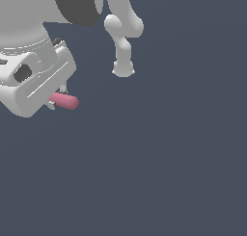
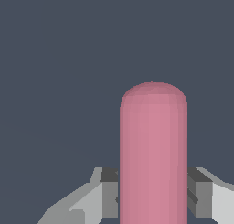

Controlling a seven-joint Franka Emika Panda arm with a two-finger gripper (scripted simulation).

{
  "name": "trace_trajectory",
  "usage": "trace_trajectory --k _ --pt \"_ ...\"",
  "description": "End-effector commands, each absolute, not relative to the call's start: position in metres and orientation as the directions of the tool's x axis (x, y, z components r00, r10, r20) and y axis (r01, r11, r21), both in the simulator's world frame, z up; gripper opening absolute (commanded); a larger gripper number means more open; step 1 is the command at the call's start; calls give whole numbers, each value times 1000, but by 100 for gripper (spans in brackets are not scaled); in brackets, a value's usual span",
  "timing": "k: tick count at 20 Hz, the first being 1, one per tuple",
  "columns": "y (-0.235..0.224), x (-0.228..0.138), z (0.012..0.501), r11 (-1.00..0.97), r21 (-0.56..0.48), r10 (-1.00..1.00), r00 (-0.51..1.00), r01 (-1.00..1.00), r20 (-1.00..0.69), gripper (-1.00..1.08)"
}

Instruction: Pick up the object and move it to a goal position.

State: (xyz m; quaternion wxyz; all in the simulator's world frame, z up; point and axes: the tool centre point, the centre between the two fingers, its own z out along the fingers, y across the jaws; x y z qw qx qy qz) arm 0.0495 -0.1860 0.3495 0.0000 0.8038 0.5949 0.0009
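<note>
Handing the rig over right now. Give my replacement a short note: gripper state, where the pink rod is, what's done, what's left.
Gripper: shut on the pink rod, a finger pad pressed on each side; the rod's rounded end sticks out past the fingers.
Rod: in the exterior view it juts from under the white hand, near that view's upper left.
Done: the grasp looks made.
Unclear: whether the rod is lifted off the dark floor; the pictures do not settle it.
Left: carry it to the goal. No goal marker shows in either view, so confirm the target first.
</note>
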Motion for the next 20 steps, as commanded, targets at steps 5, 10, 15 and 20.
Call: trace_trajectory --k 5,10,15,20 --pt "-210 52 386 -292 0 956 292 956 1 -100" --pt "-221 54 401 -292 0 956 292 956 1 -100" --pt "-226 55 409 -293 0 956 293 956 0 -100" --pt "-228 55 412 -293 0 956 293 956 0 -100"
